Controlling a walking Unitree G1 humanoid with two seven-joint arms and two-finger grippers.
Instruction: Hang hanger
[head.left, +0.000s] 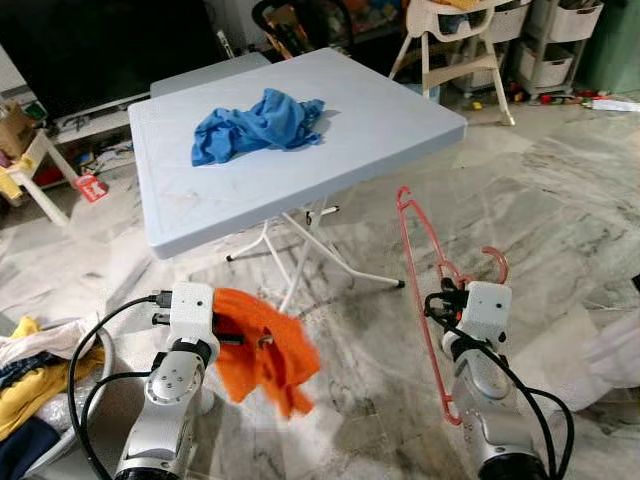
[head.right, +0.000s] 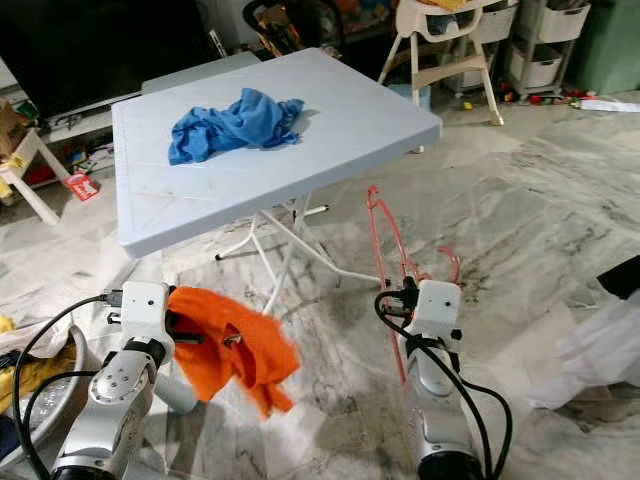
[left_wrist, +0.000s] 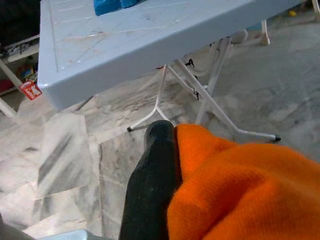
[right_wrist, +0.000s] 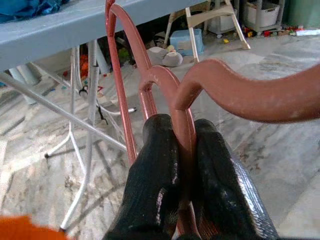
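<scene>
My right gripper (head.left: 437, 298) is shut on a pink plastic hanger (head.left: 418, 245), held upright in the air to the right of the table, its hook (head.left: 497, 263) curling beside my wrist. In the right wrist view both black fingers (right_wrist: 161, 165) pinch the hanger's bar (right_wrist: 183, 127). My left gripper (head.left: 238, 334) is shut on an orange garment (head.left: 268, 352) that droops below it, in front of the table's near edge. One black finger (left_wrist: 152, 170) shows beside the orange cloth (left_wrist: 240, 190) in the left wrist view.
A pale blue folding table (head.left: 370, 130) stands ahead on white legs, with a crumpled blue cloth (head.left: 258, 124) on it. A laundry pile in a basket (head.left: 30, 380) lies at my left. A high chair (head.left: 455, 40) and storage shelves stand at the back right. Marble floor (head.left: 560, 200) stretches to the right.
</scene>
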